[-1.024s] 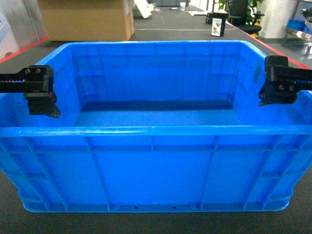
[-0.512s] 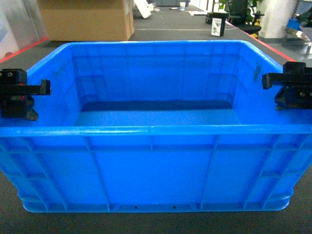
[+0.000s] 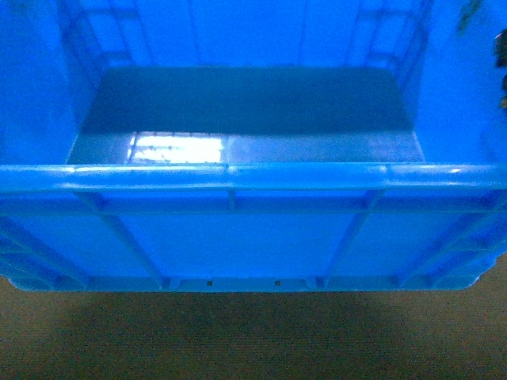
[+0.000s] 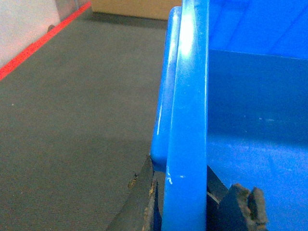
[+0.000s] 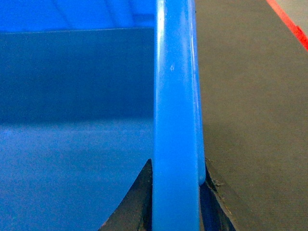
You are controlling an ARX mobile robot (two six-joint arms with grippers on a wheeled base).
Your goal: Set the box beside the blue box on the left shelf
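The box (image 3: 253, 237), a bright-blue open crate, fills the head view, with its near rim across the middle and its floor showing beyond. In the left wrist view my left gripper (image 4: 185, 195) straddles the crate's left rim (image 4: 187, 110), one finger outside the lip and one inside, shut on it. My right gripper (image 5: 177, 183) clamps the right rim (image 5: 175, 86) the same way. Only a dark sliver of the right gripper (image 3: 501, 71) shows at the head view's right edge. The blue box on the right shelf and the shelf are out of view.
Dark grey carpet (image 3: 253, 340) lies below the crate's near wall. A red floor line (image 4: 43, 41) and a cardboard box (image 4: 130, 6) sit off to the left. Another red line (image 5: 288, 21) runs at the right.
The grippers moved outward to the crate's side rims and closed on them. The crate now looms larger and is seen from higher up, hiding the room behind it.
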